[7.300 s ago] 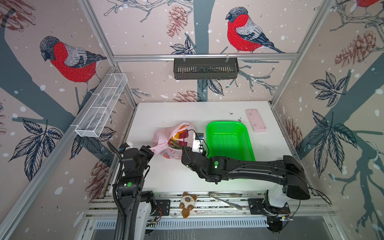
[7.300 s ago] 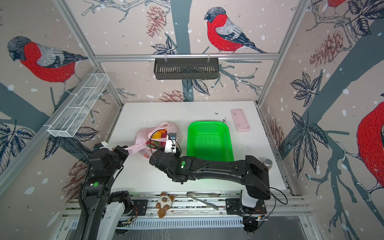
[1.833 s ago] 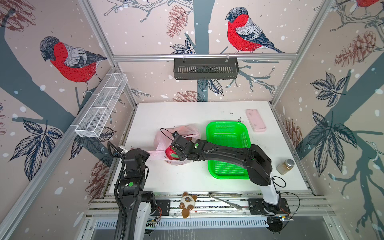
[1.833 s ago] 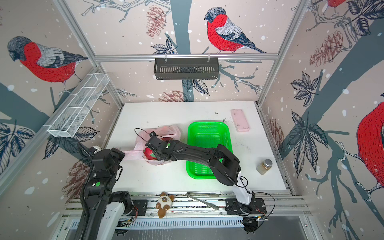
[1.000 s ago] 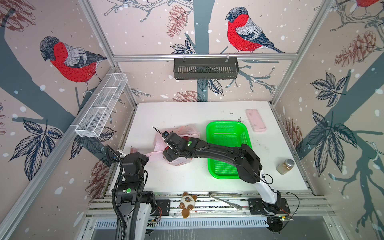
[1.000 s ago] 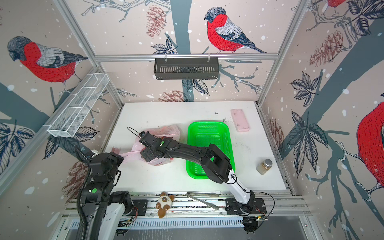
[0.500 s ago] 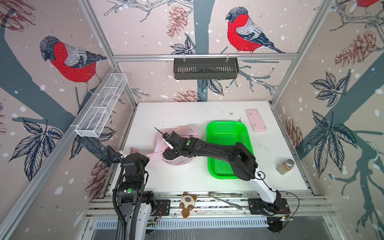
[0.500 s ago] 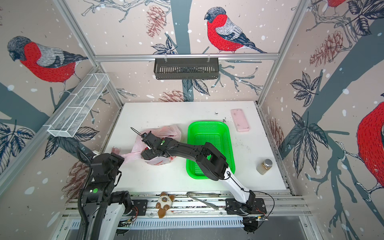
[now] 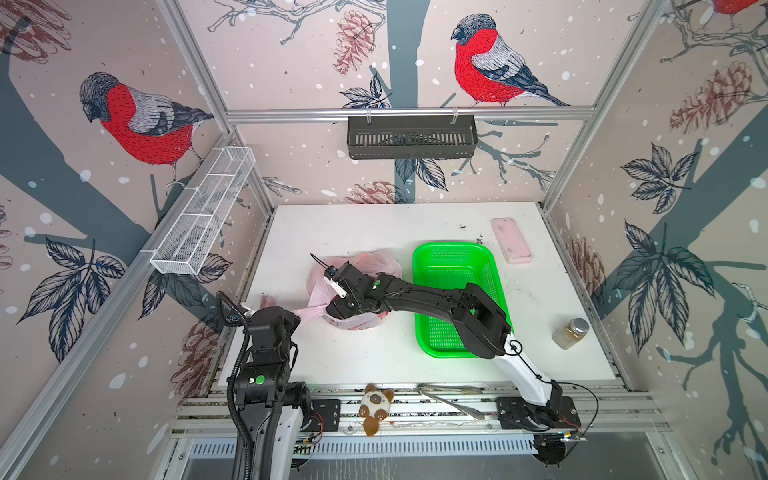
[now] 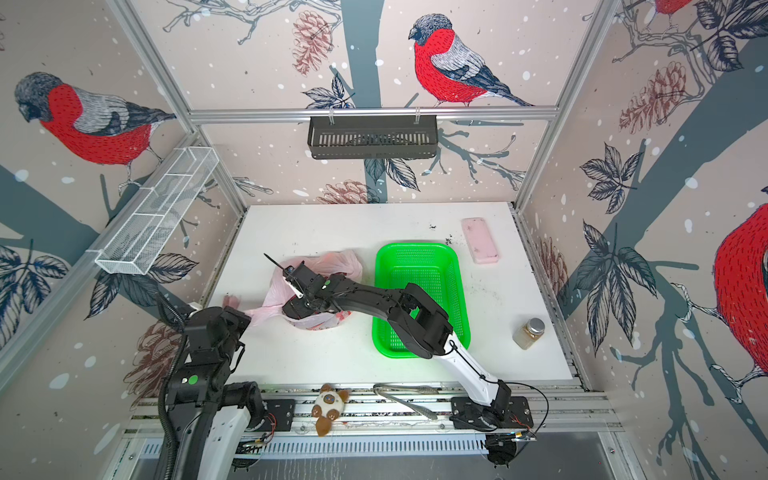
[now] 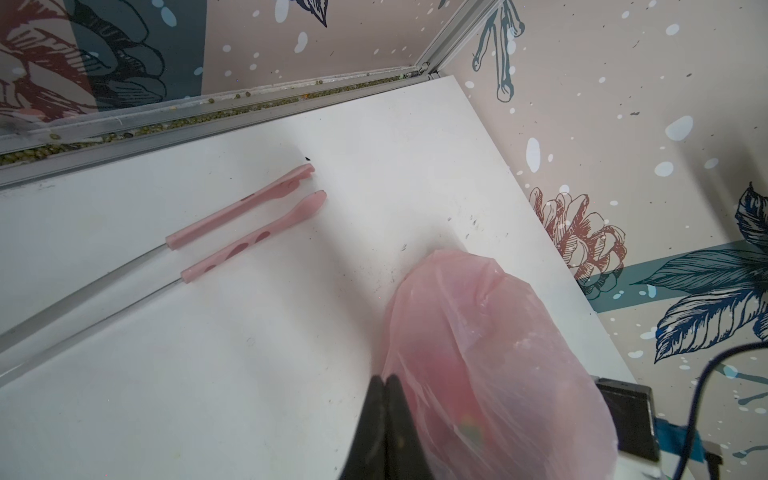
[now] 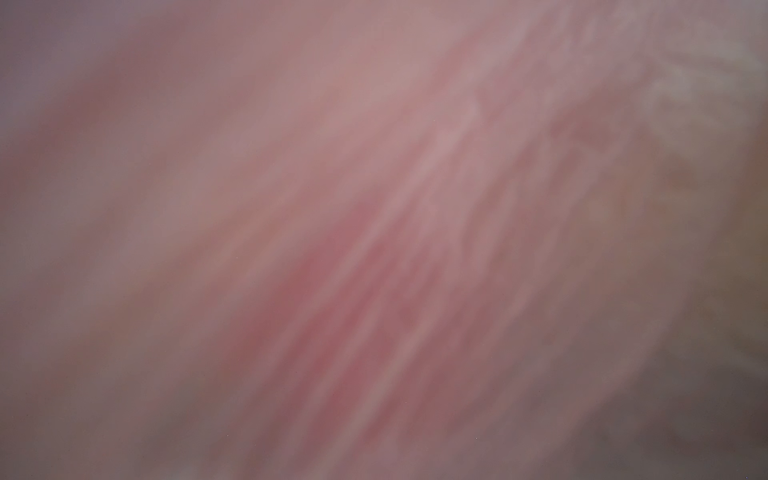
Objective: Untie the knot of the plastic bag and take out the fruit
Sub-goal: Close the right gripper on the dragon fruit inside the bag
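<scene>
The pale pink plastic bag (image 9: 374, 264) (image 10: 336, 262) lies left of the table's middle, its mouth held wide. My right arm reaches across, and its wrist (image 9: 357, 284) is sunk into the bag. Its jaws are hidden, and the right wrist view shows only blurred pink plastic (image 12: 374, 208). My left gripper (image 9: 295, 314) (image 11: 386, 380) is shut on a stretched strand of the bag at the bag's near left. Beside those shut fingers the bag (image 11: 478, 332) bulges. The fruit shows only as a reddish blur (image 11: 465, 415) through the plastic. The knot is not visible.
A green basket (image 9: 453, 274) stands right of the bag, under my right arm's elbow. A pink slab (image 9: 511, 241) lies at the back right and a small jar (image 9: 571, 332) near the right edge. Pink-tipped tongs (image 11: 249, 208) lie by the left wall.
My right arm has folded its elbow in over the basket and its wrist has come down into the bag. The left gripper has moved a little lower, still shut on the strand.
</scene>
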